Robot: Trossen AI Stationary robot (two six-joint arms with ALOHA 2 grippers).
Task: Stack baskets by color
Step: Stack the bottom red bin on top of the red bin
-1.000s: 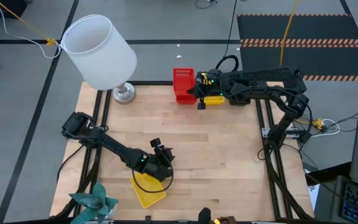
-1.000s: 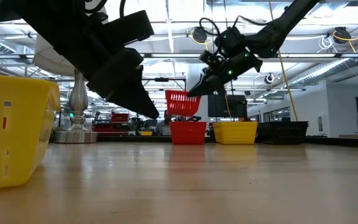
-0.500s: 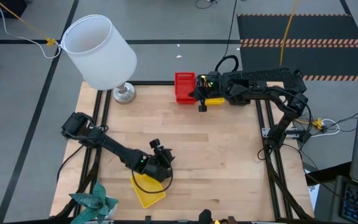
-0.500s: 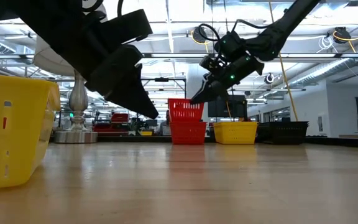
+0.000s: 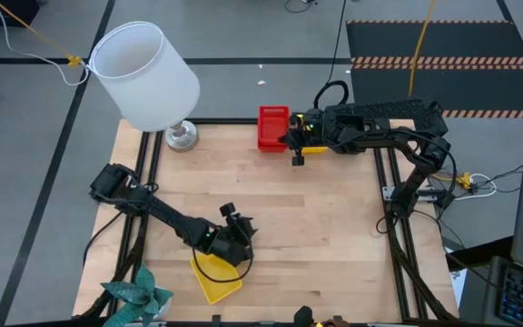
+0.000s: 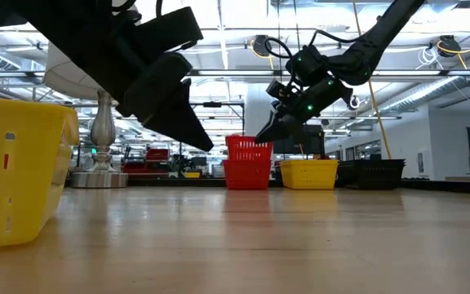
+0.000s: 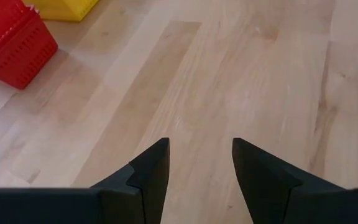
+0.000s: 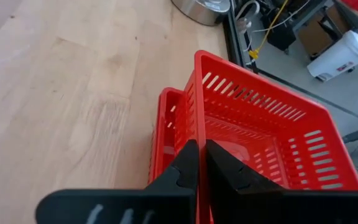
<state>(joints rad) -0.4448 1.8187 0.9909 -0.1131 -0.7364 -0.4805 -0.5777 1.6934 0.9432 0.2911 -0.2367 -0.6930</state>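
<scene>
Right wrist view: my right gripper [image 8: 199, 163] pinches a red basket's [image 8: 266, 134] wall, seating it into the red one beneath at the table's twelve o'clock edge, matching colours, while my left gripper [image 7: 199, 163] waits open, empty.

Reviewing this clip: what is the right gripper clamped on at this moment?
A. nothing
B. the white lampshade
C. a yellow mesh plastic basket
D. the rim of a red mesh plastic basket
D: the right gripper is shut on the rim of the upper red mesh plastic basket, partly nested in a second red basket.
</scene>
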